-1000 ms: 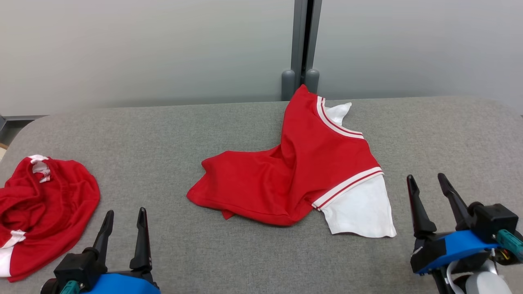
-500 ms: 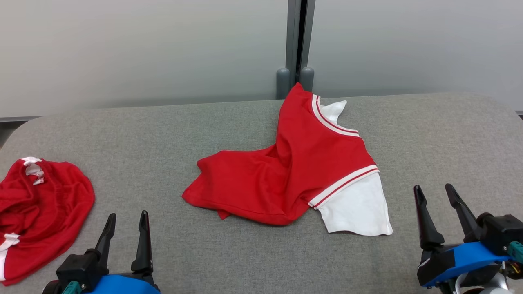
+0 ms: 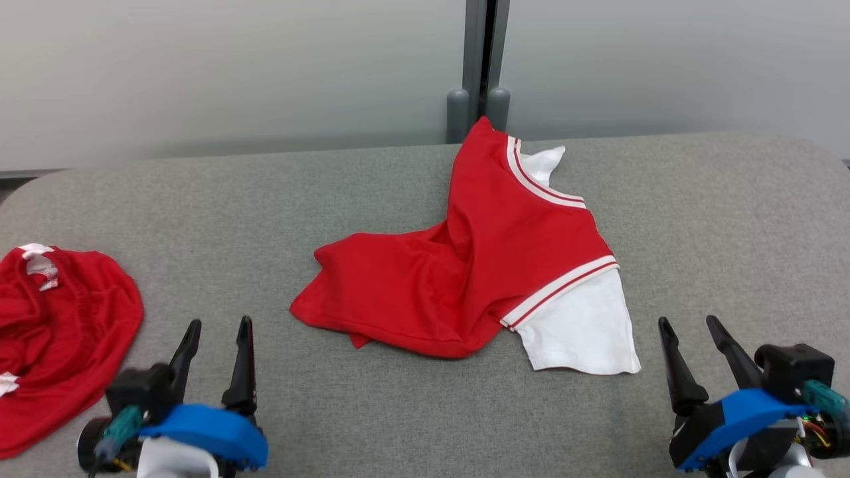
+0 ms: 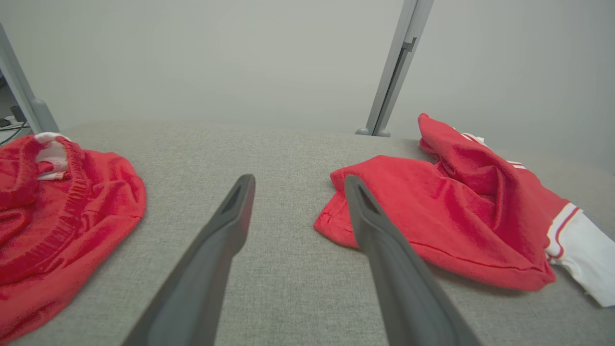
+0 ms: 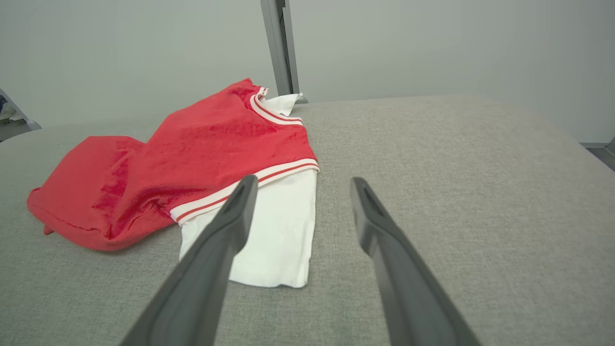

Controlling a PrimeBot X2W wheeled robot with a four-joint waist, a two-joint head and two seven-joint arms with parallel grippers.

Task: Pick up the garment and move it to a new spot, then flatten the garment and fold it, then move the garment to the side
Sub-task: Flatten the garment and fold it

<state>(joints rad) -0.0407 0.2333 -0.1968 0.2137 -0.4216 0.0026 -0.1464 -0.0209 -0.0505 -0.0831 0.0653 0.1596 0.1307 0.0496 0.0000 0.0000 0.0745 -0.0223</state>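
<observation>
Item: garment (image 3: 478, 265), red with white sleeves and striped trim. It lies crumpled mid-table (image 3: 372, 192), the body bunched toward the left, one white sleeve flat at the near right, and the other poking out at the far edge by the post (image 3: 479, 60). Second garment (image 3: 60, 332), red, is heaped at the table's left end, well apart. Left gripper (image 3: 220, 321): jaws wide, empty, at the near edge between the two garments. Right gripper (image 3: 685, 320): jaws wide, empty, near the flat sleeve's right side, not touching it. Change over the last second: the whole head view has shifted, so the camera moved; the garment keeps its shape and place. Measured against it, the left gripper has crept forward and slightly toward the red hem, while the right gripper has drawn back toward the near edge. Reading: nothing is grasped and the pick-up has not begun; the arms appear to be settling for an approach.
</observation>
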